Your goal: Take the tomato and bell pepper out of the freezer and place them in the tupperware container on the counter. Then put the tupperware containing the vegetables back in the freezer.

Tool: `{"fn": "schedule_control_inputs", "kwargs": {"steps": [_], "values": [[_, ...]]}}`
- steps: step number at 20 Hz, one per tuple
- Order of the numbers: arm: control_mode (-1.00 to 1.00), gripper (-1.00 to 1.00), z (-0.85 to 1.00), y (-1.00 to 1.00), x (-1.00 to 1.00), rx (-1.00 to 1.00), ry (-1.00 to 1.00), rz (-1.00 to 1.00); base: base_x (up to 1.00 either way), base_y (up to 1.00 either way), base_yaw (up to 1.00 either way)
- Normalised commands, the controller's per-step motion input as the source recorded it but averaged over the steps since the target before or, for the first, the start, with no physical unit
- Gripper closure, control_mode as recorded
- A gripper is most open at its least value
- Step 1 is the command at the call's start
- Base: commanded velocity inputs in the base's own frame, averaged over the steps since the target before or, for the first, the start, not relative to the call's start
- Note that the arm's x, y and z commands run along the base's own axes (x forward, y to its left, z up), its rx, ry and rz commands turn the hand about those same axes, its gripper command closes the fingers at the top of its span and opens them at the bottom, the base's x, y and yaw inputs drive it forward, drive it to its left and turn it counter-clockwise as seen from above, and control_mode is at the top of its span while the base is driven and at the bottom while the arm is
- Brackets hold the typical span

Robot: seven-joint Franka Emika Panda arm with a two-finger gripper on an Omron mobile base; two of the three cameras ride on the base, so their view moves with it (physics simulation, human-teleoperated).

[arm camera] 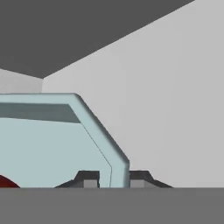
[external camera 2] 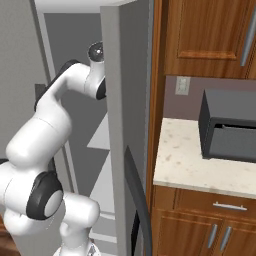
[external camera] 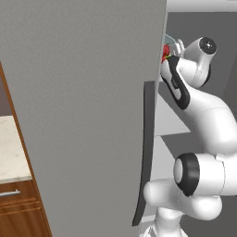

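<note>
While the arm reaches inside the freezer (external camera: 92,115), the gripper (arm camera: 110,179) is clamped on the tupperware container's (arm camera: 52,148) rim

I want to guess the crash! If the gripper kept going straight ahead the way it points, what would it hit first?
The gripper is shut on the tupperware container's rim. Straight on, beyond the rim, the pale freezer inner wall comes first, though how far off is unclear.

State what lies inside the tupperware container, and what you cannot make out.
Inside the tupperware container, a sliver of something red shows at the edge; the rest is cut off, so which vegetable cannot be told.
</note>
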Motion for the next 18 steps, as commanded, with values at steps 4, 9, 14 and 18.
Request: {"fn": "schedule_control_inputs", "kwargs": {"steps": [4, 9, 14, 18], "values": [[-1.00, -1.00, -0.20, 0.00, 0.33, 0.00, 0.00, 0.00, 0.00, 0.00, 0.00], [-1.00, -1.00, -0.04, 0.00, 0.13, 0.00, -0.03, 0.00, 0.00, 0.00, 0.00], [-1.00, -1.00, 0.03, 0.00, -0.14, 0.02, -0.17, 0.00, 0.00, 0.00, 0.00], [-1.00, -1.00, 0.04, 0.00, -0.61, 0.02, -0.29, 0.00, 0.00, 0.00, 0.00]]}}
